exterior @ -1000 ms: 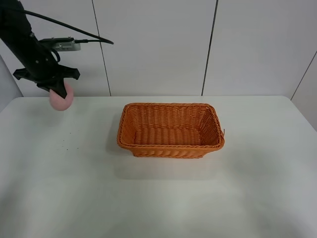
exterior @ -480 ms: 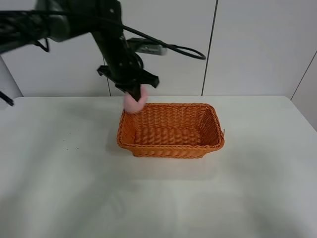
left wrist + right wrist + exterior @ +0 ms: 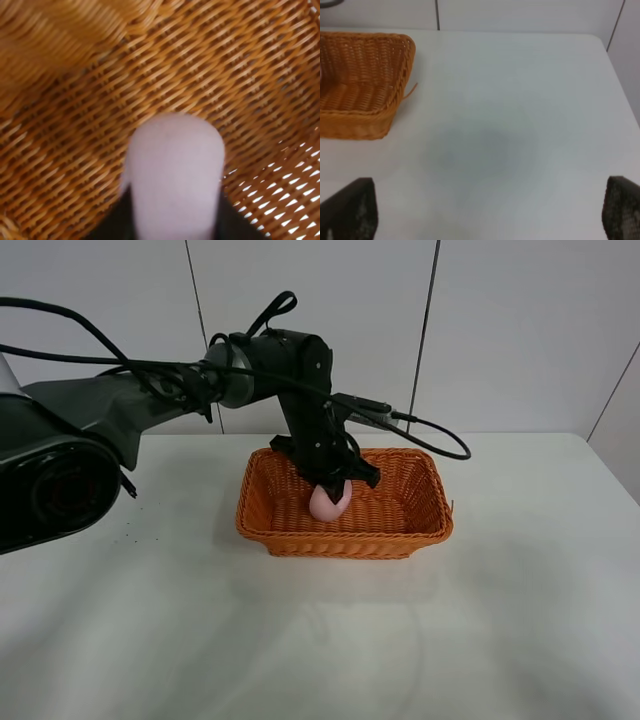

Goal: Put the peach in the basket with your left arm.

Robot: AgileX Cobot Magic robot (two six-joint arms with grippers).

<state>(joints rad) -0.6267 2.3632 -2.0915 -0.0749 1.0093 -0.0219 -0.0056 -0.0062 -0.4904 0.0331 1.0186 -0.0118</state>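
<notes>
You have white wall panels (image 3: 310, 330) behind a white surface (image 3: 150, 620). Basket (image 3: 345, 540) sits on it; left arm (image 3: 290, 360) reaches in, left jaws gripping the peach (image 3: 329, 502) low inside the basket. Right jaws spread open above the surface.
</notes>
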